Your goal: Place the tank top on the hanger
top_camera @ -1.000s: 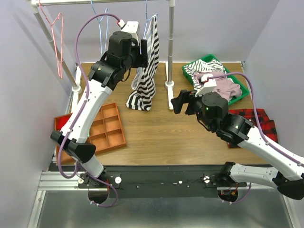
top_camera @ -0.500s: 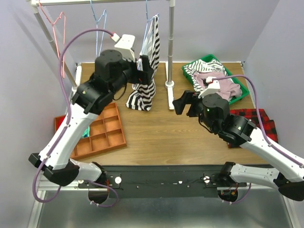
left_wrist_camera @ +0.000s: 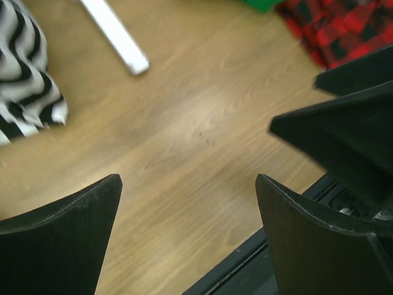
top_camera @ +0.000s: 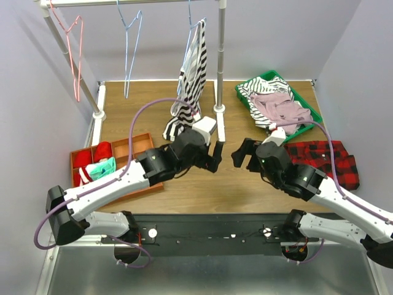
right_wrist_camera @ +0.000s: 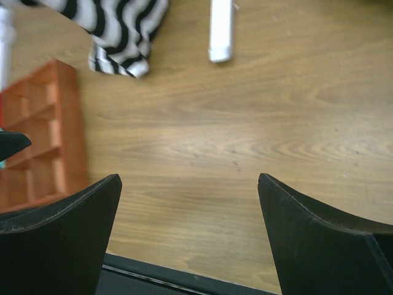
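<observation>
tank top (top_camera: 191, 74) hangs vertically on the hanger (top_camera: 189, 21), beyond both arms. left hand (top_camera: 215, 157) sits nearer than right hand (top_camera: 244, 155); both wide, empty.

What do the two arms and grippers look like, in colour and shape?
The left arm and the right arm have white links and black joints. A lilac cable loops to each white wrist camera. The fingers are black wedges.

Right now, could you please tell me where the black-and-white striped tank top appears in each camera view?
Top external: the black-and-white striped tank top hangs upper centre.
Left wrist: tank top at upper-left corner.
Right wrist: tank top at top edge, left of centre.
Shared landmark: the white rack foot, just right of it in every view.
</observation>
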Available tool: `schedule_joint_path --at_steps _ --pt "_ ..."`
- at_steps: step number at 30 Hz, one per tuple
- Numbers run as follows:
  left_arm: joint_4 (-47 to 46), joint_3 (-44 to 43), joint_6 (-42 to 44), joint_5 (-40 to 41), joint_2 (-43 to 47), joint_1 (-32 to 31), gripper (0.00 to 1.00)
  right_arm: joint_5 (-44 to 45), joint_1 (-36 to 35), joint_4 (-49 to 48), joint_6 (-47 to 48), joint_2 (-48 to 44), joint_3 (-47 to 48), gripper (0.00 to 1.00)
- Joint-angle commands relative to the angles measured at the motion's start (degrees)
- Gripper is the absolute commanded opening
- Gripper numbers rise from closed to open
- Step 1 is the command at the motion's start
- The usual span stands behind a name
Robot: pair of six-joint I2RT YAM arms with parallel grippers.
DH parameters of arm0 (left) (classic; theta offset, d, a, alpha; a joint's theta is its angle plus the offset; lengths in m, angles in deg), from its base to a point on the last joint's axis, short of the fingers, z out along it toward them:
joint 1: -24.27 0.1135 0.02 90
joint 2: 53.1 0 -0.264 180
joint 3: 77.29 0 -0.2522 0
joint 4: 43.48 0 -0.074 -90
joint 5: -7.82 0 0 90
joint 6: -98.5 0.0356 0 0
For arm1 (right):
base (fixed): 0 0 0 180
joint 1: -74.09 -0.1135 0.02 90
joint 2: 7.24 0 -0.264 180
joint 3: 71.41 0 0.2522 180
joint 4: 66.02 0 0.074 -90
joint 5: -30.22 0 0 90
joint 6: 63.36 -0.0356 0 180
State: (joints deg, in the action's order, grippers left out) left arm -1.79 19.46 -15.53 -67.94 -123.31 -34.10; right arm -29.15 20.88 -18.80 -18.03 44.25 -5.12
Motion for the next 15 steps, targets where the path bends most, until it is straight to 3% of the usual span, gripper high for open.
schedule_joint_path --at_steps 1,7,9,15 --pt "-12.97 13.93 -7.78 0.01 4.47 -0.08 0.99 0.22 -0.32 -2.51 -2.01 -2.35 -6.56 1.00" --pt "-19.65 23.34 -11.73 -4.48 2.89 -0.17 0.99 5.92 -0.32 -6.73 -3.06 -3.85 -14.12 1.00" --pt "-23.33 26.85 -13.32 -2.57 4.03 -0.52 0.99 9.60 -0.40 -7.52 -4.29 -4.28 -15.17 1.00" --pt "-22.56 28.01 -15.96 3.16 4.74 -0.61 0.99 15.84 -0.40 -7.70 -6.74 -5.17 -16.15 1.00"
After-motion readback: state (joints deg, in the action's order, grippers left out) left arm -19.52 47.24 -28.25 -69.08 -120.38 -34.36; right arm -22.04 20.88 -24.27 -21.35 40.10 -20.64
